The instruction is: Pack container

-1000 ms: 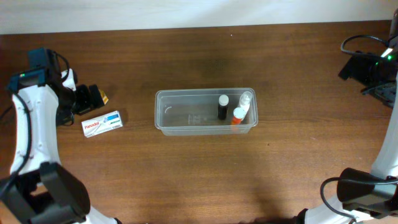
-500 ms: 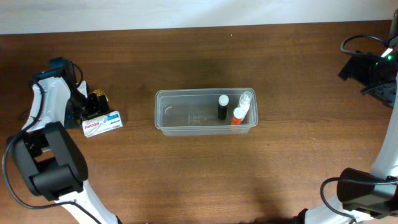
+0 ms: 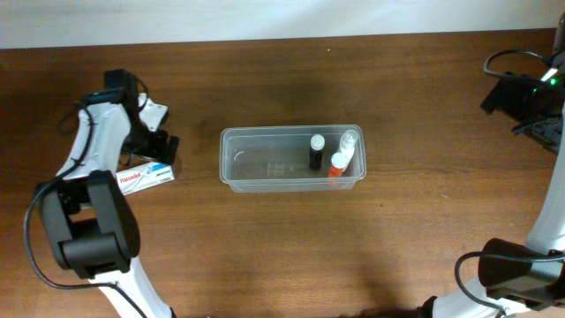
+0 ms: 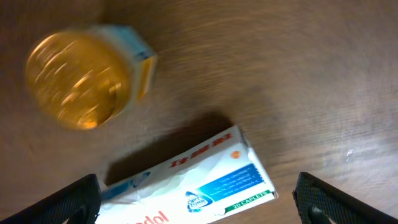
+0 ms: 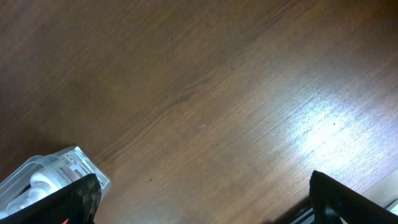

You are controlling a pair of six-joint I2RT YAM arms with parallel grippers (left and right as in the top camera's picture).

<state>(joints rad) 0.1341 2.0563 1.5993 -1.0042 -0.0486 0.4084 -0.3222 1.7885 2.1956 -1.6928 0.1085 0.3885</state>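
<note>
At the far left, the left arm [image 3: 93, 150] hangs over two loose things. Its jaws are spread wide and hold nothing. In its wrist view a round amber jar [image 4: 78, 81], blurred, sits beside a flat white cardboard carton with blue and green print [image 4: 186, 180], which lies on the brown wooden table [image 3: 265, 247]. I judge the carton light and easily crushed, so it is best pinched across its narrow width.

Well apart to the right, in the middle of the table, stands the clear plastic rectangular container with rounded corners and a rim [image 3: 256, 161], its long side running left to right. Its left half is bare. At its right end stand a small black bottle with a white cap [image 3: 315, 152], a small orange bottle with a white cap [image 3: 336, 165] and a small clear bottle with a white top [image 3: 350, 140].

The container looks light, thin-walled and smooth. It is likely to slide on the wood if nudged, and a wall pinched mid-span would probably flex. The rim is its stiffest part, so a grip there, near a corner, should be the safest. A push or lift should be gentle, since the upright bottles could topple.

At the far right, the right arm [image 3: 549, 212] is well clear of the container. Its jaws are released wide over bare wood, and only a corner of the container shows in its wrist view.
</note>
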